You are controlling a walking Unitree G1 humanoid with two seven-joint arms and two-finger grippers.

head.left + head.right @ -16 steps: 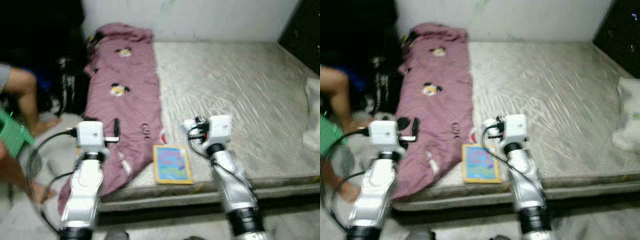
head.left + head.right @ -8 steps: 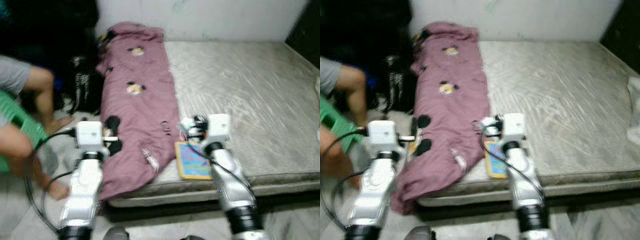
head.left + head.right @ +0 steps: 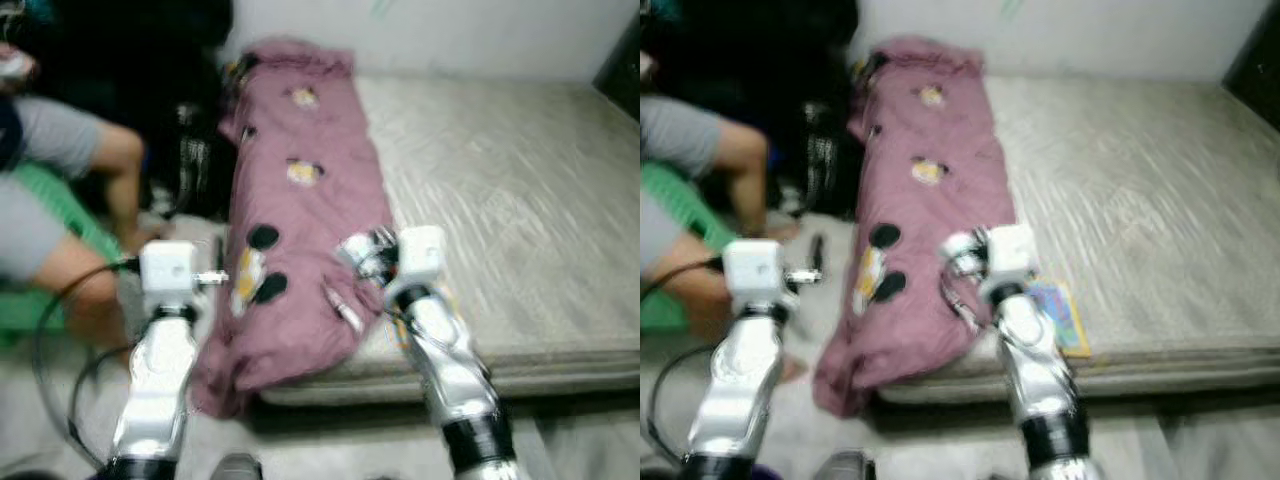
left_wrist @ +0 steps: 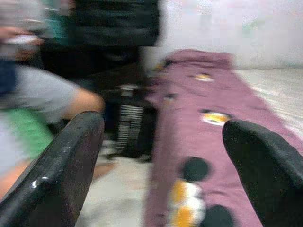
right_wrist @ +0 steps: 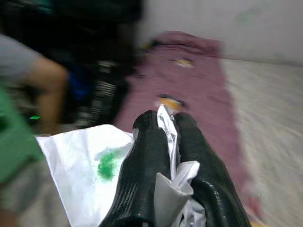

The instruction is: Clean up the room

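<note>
My right gripper is shut on a crumpled white plastic wrapper with a green mark; the wrapper bulges out between and beside the fingers. In the left eye view that gripper hovers over the lower part of a pink blanket with cartoon prints. The blanket lies along the left side of a bare grey mattress and hangs over its front corner. My left gripper is open with nothing in it, held over the floor left of the bed. A colourful book lies on the mattress near the front edge.
A person sits at the left on a green stool, with bare legs close to my left arm. A black bag stands on the floor between the person and the bed. A white wall runs behind the mattress.
The whole picture has slid right, so the camera has turned left; more of the person and the floor shows. Both arms keep their pose, and the right gripper still holds the wrapper.
</note>
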